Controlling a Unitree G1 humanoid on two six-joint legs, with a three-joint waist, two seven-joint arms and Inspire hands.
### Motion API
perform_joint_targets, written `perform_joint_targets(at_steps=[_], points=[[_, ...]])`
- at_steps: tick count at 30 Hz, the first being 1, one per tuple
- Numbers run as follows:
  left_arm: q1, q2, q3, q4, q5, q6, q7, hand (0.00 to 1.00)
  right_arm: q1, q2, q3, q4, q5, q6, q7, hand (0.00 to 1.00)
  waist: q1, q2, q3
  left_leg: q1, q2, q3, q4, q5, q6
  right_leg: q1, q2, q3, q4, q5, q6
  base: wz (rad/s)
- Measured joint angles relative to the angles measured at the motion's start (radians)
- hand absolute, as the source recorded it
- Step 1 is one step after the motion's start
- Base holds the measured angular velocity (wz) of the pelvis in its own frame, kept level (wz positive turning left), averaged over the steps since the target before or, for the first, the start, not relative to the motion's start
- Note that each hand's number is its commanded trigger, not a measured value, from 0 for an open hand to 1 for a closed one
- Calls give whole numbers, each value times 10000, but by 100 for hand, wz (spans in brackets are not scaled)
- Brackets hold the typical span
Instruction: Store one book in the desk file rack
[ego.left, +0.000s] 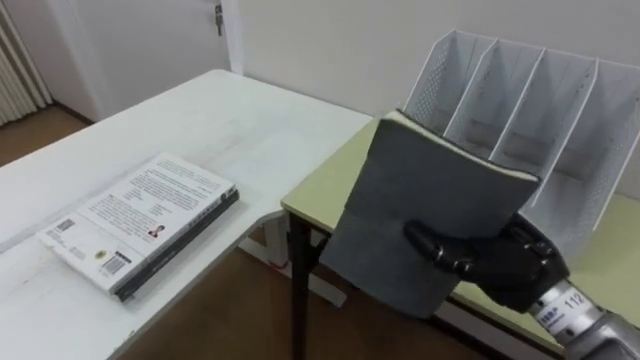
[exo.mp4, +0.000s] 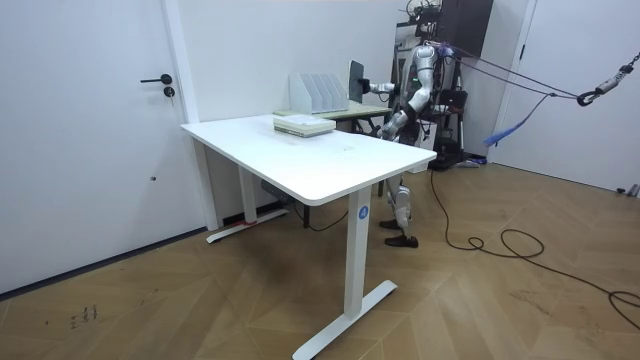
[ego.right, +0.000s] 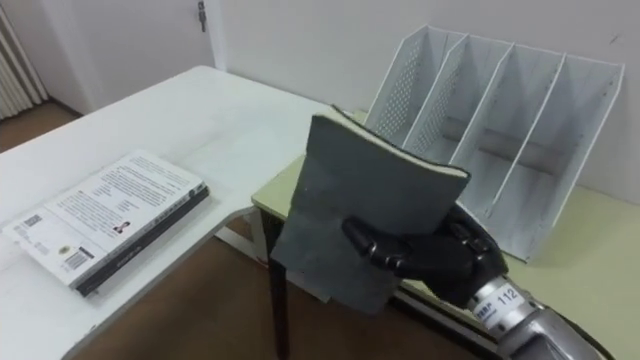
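A grey-covered book stands nearly upright in the air, tilted, over the near left corner of the green desk. My right hand is shut on it, fingers curled over the cover near its lower right edge. The white mesh file rack with several slots stands just behind the book on the green desk. In the room view the robot stands beside the green desk, holding the book up next to the rack.
A second book with a white printed cover lies flat on the white table to the left. Wooden floor shows in front of where the two desks meet. A wall rises right behind the rack.
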Motion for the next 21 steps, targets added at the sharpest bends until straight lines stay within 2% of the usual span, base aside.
perform_joint_targets(at_steps=[4,8,12,14,17,20,21], points=[[60,-190,36,1052,319,-282,340,0,-389,79,-255,-174,-385,-218,-801,100,-6,32,-19,38,19,9,-14,1,0,-1,48,81,-9,1,-5,-4],[330,-300,149,1638,546,-575,710,0,-576,255,-276,-486,-554,-623,-1331,100,-11,28,-19,53,58,27,-29,2,-3,28,77,19,-198,45,-39,2],[432,-349,384,2453,507,-905,951,0,-1085,253,-284,-488,-759,-651,-2174,100,-27,-9,-1,-45,55,12,-52,3,-4,-104,66,17,-164,45,-38,1],[448,-387,409,2698,509,-963,1061,0,-1436,253,-300,-499,-943,-748,-2625,100,-58,-10,-8,-144,51,8,-40,3,-4,-194,64,18,-171,70,-19,0],[524,-611,741,2990,511,-1230,1235,0,-1678,267,-409,-799,-1603,-900,-3410,100,-33,-43,-22,-162,38,1,-44,3,-3,-213,61,24,-184,75,-10,0],[590,-608,749,3041,502,-1314,1336,0,-1679,280,-406,-970,-2086,-1165,-4055,100,-33,-88,-60,-132,53,-2,-46,3,-3,-107,94,3,-345,129,-19,0],[592,-599,758,3065,519,-1351,1344,0,-1679,280,-408,-975,-2260,-1202,-4321,100,-2,-110,-51,-134,70,-12,-48,3,-3,-92,100,-7,-356,135,-25,0]])
